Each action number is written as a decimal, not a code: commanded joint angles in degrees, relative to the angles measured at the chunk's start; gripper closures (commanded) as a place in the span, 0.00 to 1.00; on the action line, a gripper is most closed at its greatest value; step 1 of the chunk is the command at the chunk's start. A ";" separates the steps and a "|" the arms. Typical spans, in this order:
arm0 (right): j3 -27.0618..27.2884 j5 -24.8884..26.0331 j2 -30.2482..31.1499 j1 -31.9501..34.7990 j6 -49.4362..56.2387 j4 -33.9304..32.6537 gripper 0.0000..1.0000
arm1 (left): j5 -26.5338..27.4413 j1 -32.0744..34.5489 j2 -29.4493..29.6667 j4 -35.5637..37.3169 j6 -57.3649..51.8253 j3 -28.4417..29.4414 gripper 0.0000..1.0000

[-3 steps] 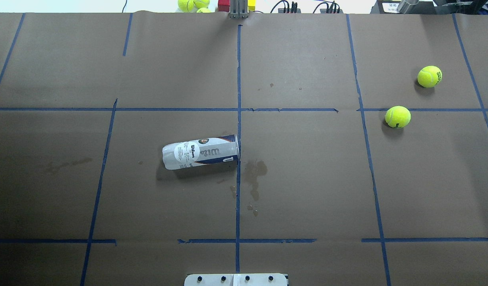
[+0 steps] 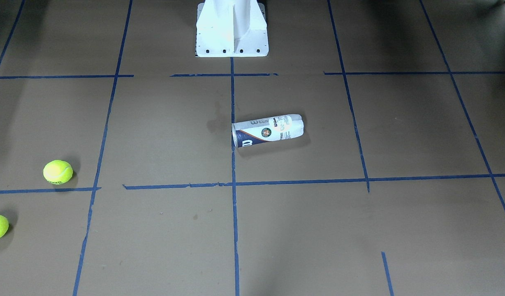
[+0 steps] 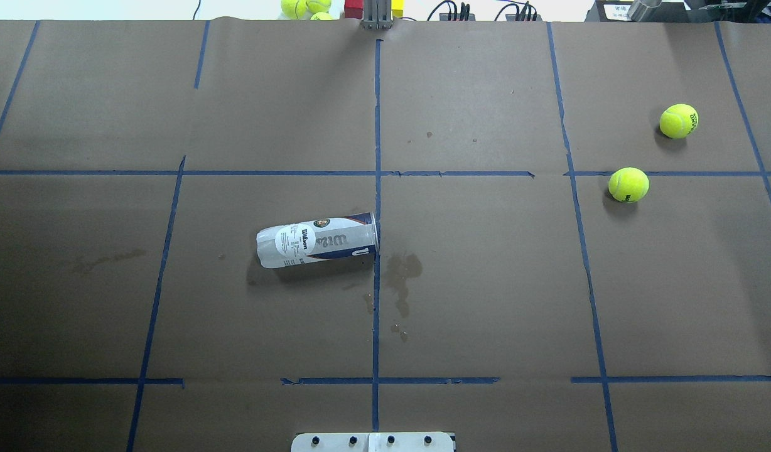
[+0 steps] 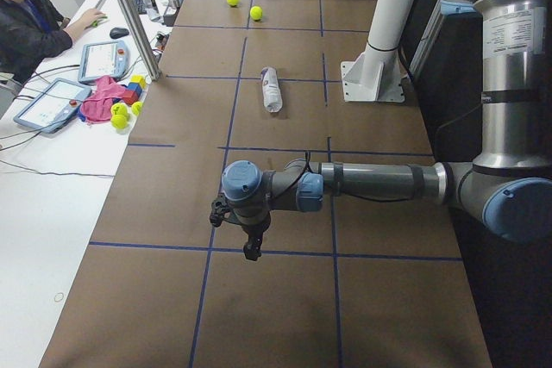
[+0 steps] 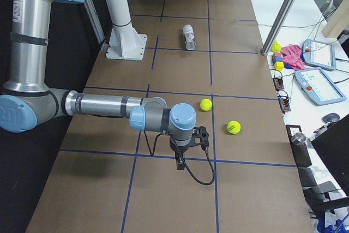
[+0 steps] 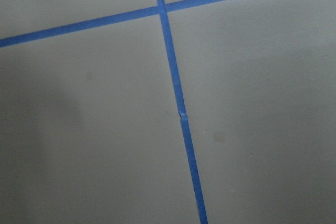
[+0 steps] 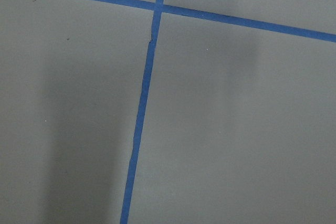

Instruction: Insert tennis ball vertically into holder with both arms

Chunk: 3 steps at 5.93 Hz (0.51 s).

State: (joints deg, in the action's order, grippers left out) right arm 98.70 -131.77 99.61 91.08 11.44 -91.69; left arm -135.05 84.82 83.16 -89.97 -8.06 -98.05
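Note:
The holder (image 3: 316,242) is a clear can with a white and navy Wilson label. It lies on its side near the table's middle, open end toward the centre tape line; it also shows in the front-facing view (image 2: 268,130). Two tennis balls (image 3: 628,184) (image 3: 679,121) lie apart on the table's right side, far from it. My left gripper (image 4: 251,250) hangs over the table's left end and shows only in the exterior left view. My right gripper (image 5: 180,162) hangs near the two balls (image 5: 205,104) and shows only in the exterior right view. I cannot tell whether either is open or shut. Both wrist views show only brown paper and blue tape.
The white pedestal base (image 2: 232,28) stands at the table's near edge in the middle. Spare tennis balls (image 3: 307,7) and coloured blocks lie beyond the far edge. A metal post (image 5: 286,9) stands at that edge. An operator (image 4: 26,23) sits there with tablets.

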 commanded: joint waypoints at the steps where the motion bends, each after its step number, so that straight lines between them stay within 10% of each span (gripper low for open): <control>1: 0.35 0.02 -0.29 -0.11 -0.10 0.10 0.00 | 0.06 -0.18 0.42 -1.24 0.06 -1.17 0.00; 3: 0.96 0.28 -4.65 -0.29 -0.45 0.10 0.00 | 0.23 0.09 3.05 -7.56 0.24 -1.43 0.00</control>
State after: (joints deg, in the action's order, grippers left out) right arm 99.42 -131.68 97.81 90.81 11.07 -91.59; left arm -134.86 84.78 84.84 -94.99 -7.86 -99.07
